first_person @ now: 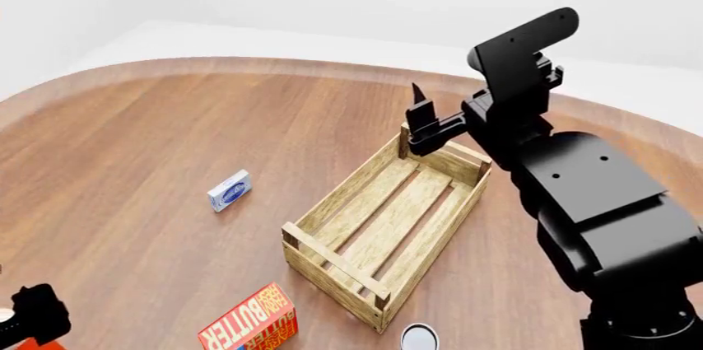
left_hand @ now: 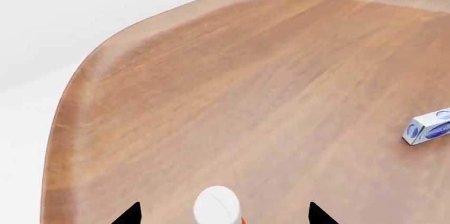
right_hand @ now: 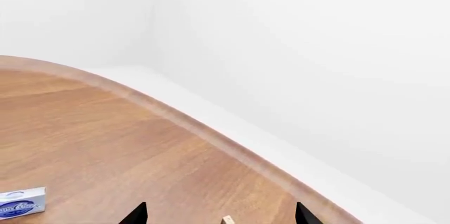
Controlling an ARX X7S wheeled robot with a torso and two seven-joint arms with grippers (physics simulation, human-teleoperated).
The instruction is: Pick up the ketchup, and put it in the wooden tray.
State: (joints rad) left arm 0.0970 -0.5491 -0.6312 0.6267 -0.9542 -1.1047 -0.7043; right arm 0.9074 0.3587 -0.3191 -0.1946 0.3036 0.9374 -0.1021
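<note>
Left wrist view: the left tool (left_hand: pixel 219 214) has its tips spread apart, with the ketchup (left_hand: pixel 217 206) white cap between them, above the tabletop (left_hand: pixel 246 87).

Head view: the wooden tray (first_person: pixel 384 231) sits mid-tabletop, with the butter box (first_person: pixel 250 320) nearby.

Right wrist view: the right tool (right_hand: pixel 219 214) has its tips apart, holding nothing.

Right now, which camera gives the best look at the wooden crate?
The head view: the whole wooden tray shows there, slats and corner posts, empty. The right wrist view catches only a sliver of pale wood at its edge, probably a post. The left wrist view shows none of it.
</note>
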